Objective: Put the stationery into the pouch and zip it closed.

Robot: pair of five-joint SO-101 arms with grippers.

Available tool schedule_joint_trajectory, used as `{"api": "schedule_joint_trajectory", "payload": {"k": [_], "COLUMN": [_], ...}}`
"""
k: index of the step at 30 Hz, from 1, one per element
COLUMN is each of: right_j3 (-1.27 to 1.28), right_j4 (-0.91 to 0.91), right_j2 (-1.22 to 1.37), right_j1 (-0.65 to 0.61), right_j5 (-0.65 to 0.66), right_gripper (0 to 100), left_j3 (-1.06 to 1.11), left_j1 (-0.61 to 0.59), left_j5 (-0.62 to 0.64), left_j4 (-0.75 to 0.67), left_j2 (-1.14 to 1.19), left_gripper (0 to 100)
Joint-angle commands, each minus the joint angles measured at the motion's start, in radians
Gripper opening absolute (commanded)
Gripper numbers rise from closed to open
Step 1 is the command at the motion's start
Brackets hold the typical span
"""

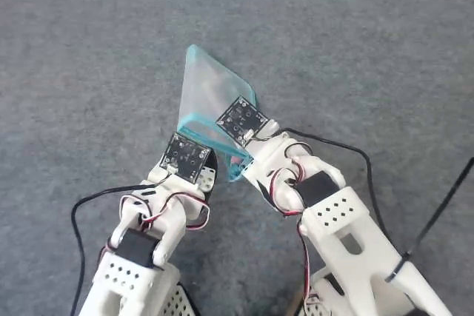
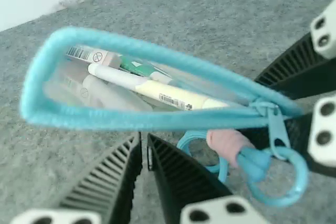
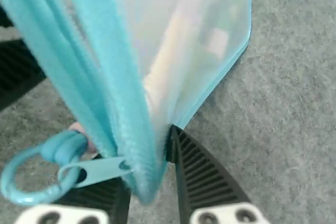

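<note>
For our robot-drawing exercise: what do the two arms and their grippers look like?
Both arms are white plastic shells with perforated panels, black motors and red, white and black cables. The fingers are black and ribbed, on white mounts with holes.

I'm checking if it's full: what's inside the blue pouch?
Looking into the open pouch, you can see a white-and-yellow pen, a green-and-white pen and a barcoded white tube. The frosted wall hides anything deeper down.

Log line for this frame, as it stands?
pouch mouth open | pens inside | zipper pull at mouth's end | right gripper shut on pouch | left gripper shut by rim | not zipped
</note>
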Motion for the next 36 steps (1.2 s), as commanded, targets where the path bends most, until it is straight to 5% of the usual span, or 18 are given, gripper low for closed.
{"api": "schedule_joint_trajectory", "payload": {"k": [1,9,18,30,36], "right_j3": [-0.009,-0.138,-0.14,0.011,0.015], "right_j4": [-0.021,0.09,0.107,0.068,0.061], "right_j2": [-0.024,-0.035,-0.041,-0.349,-0.349], "right_j1": [0.019,0.021,0.044,-0.033,-0.021], "right_j5": [0.008,0.011,0.002,0.011,0.009], "right_gripper": [0.6,0.6,0.6,0.6,0.6], "left_j3": [-0.038,-0.13,-0.084,-0.061,-0.065], "left_j1": [0.005,0.109,0.12,0.052,0.153], "left_j5": [-0.003,-0.163,-0.18,-0.106,-0.112], "left_j4": [-0.002,0.238,0.348,0.233,0.269], "left_j2": [0.005,-0.015,-0.388,-0.331,-0.333], "left_gripper": [2,25,25,25,25]}}
